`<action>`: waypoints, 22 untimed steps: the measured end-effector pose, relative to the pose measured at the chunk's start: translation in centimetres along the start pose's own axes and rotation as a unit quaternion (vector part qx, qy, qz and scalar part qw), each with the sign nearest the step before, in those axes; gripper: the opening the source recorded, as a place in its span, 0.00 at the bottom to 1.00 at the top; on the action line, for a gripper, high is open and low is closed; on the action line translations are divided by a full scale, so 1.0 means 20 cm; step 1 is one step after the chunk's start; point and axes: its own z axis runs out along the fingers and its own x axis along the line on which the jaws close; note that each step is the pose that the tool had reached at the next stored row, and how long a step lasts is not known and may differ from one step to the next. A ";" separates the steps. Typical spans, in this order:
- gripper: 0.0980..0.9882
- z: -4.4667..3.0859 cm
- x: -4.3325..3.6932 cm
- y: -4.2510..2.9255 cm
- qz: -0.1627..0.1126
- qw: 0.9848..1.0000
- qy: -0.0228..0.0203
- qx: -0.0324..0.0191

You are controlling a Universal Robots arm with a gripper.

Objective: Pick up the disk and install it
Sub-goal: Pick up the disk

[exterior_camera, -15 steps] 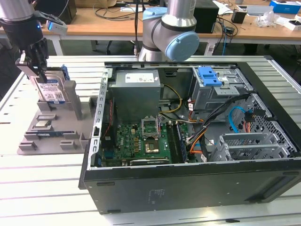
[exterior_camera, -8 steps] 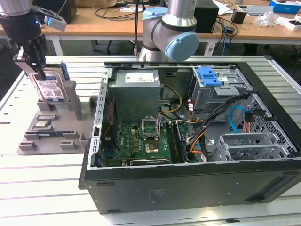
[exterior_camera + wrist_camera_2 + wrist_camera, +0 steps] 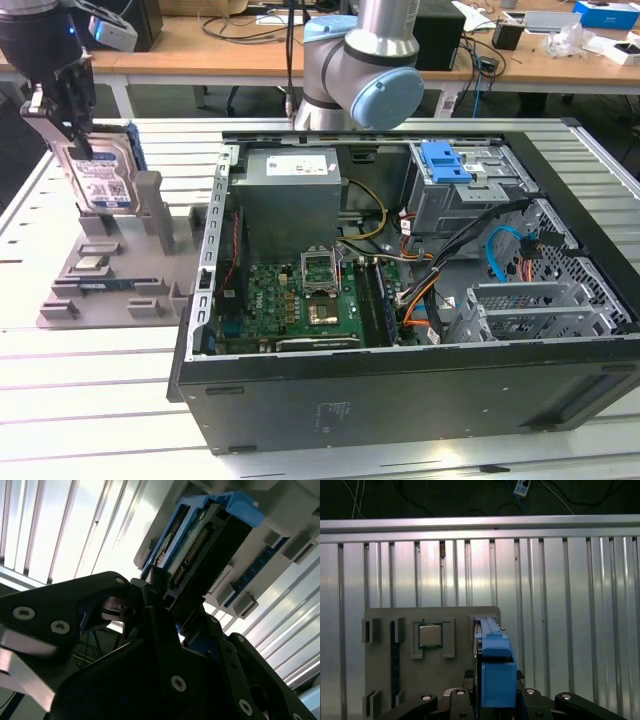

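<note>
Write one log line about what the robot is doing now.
stage: pick up | gripper: shut on disk | disk: upright in gray holder, exterior view's left | computer case: open, disk not installed

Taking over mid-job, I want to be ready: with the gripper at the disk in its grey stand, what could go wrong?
1. The disk stands on edge in the grey stand, with the gripper at its top; a skewed lift might bind it there.
2. A chip lies in the same stand; a jolt could unseat it.
3. Loose cables crowd the case beside the drive cage; the disk could snag.
</note>
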 end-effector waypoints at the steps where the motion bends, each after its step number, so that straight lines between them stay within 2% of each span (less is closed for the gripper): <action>1: 0.30 -0.017 0.000 0.001 0.000 1.000 0.000 0.000; 11: 0.30 -0.104 -0.002 0.004 0.000 1.000 0.000 0.000; 12: 0.30 -0.152 -0.004 0.006 0.000 1.000 0.000 0.000; 14: 0.30 -0.200 -0.005 0.008 0.000 1.000 0.000 0.000; 22: 0.30 -0.251 -0.006 0.010 0.000 1.000 0.000 0.000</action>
